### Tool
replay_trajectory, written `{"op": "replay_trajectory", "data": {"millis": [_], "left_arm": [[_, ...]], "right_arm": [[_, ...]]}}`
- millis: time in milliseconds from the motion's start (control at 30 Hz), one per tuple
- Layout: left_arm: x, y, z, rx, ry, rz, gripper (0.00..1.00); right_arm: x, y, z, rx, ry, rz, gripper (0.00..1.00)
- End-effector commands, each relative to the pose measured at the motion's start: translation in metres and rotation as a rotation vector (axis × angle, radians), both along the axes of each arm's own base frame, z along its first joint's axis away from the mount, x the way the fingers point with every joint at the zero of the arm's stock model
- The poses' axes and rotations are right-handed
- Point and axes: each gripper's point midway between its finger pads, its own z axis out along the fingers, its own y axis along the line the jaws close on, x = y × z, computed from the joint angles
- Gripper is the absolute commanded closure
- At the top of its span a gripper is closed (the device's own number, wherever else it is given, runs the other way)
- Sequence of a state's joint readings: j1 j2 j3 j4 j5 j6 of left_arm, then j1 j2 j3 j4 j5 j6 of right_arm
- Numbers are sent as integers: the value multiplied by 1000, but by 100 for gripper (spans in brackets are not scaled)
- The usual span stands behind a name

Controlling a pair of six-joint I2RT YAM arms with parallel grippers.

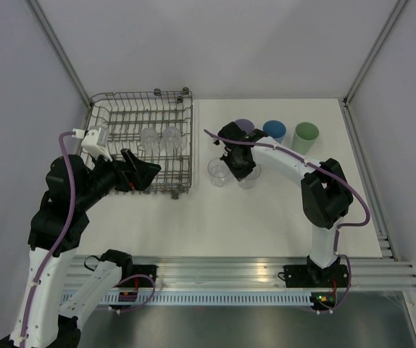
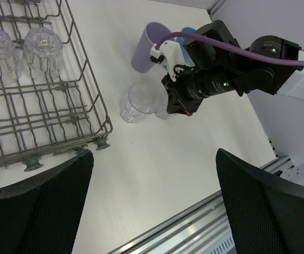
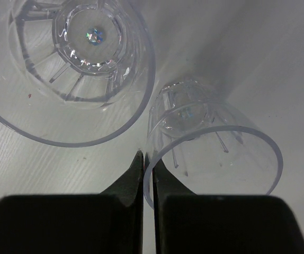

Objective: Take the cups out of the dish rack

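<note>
Top external: dish rack [image 1: 121, 95] holds two clear cups [image 1: 150, 138].

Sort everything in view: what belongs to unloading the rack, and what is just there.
Job:
dish rack
left racked clear cup
right racked clear cup
pinched clear cup, its rim in the shut right gripper
free clear cup beside it
lilac cup
blue cup
green cup
left gripper, open

Just there:
table
metal rail along the near edge
enclosure wall
</note>
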State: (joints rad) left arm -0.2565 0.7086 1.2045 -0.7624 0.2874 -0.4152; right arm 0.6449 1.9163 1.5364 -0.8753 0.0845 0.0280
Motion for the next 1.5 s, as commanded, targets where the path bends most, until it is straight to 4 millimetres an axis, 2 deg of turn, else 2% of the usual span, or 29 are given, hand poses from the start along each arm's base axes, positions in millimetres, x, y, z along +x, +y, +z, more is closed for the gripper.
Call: {"op": "replay_trajectory", "data": {"millis": [0, 233, 400, 467, 533, 700, 800, 833, 967, 1033, 1067, 1100, 1133, 1167, 1200, 1233, 1267, 1300, 1333, 1367, 1400, 1467], "left_arm": [[1, 4, 2, 40, -41, 2, 0], [3, 4, 0, 43, -33, 7, 0], [4, 3, -2, 42, -23, 4, 0], [6, 4, -3, 42, -18, 9, 0], [13, 7, -10, 51, 8, 43, 0], [32, 19, -26, 79, 79, 147, 0], [43, 26, -36, 90, 123, 207, 0], [46, 27, -38, 93, 134, 219, 0], [63, 33, -51, 117, 189, 293, 0], [76, 40, -64, 141, 230, 371, 0], [80, 42, -67, 147, 240, 392, 0], [88, 44, -75, 157, 269, 445, 0], [92, 45, -78, 158, 278, 470, 0], [96, 46, -80, 156, 282, 493, 0], [103, 49, -82, 154, 283, 545, 0], [110, 49, -90, 169, 305, 568, 0], [116, 53, -91, 176, 307, 603, 0], [123, 53, -92, 173, 311, 627, 0], [131, 53, -103, 199, 339, 644, 0], [138, 55, -102, 199, 333, 668, 0], [147, 58, -102, 207, 322, 703, 0], [165, 60, -111, 239, 324, 739, 0]], "right_arm": [[13, 8, 13, 29, -42, 11, 95], [11, 5, 16, 26, -48, 5, 78], [10, 6, 23, 42, -62, 10, 72], [11, 4, 33, 48, -82, 4, 68], [11, 4, 46, 65, -110, 4, 58], [7, 3, 81, 122, -165, 3, 51], [2, 1, 101, 155, -201, 0, 35], [-1, 0, 112, 177, -223, -3, 3], [-9, -6, 140, 234, -291, -21, 2], [-12, -5, 168, 320, -369, -18, 2], [-16, -6, 168, 342, -380, -29, 2], [-23, -8, 188, 403, -430, -28, 2], [-20, -4, 201, 459, -489, -35, 2], [-25, -5, 197, 487, -491, -51, 2], [-35, -8, 218, 561, -545, -46, 2], [-41, 1, 214, 636, -554, -8, 2], [-46, 2, 220, 685, -576, 2, 2], [-57, -3, 237, 756, -618, -16, 2], [-58, -3, 247, 808, -659, -25, 2], [-63, -5, 238, 816, -649, -32, 2], [-69, -8, 245, 844, -668, -27, 2], [-79, -8, 242, 852, -646, -1, 2]]}}
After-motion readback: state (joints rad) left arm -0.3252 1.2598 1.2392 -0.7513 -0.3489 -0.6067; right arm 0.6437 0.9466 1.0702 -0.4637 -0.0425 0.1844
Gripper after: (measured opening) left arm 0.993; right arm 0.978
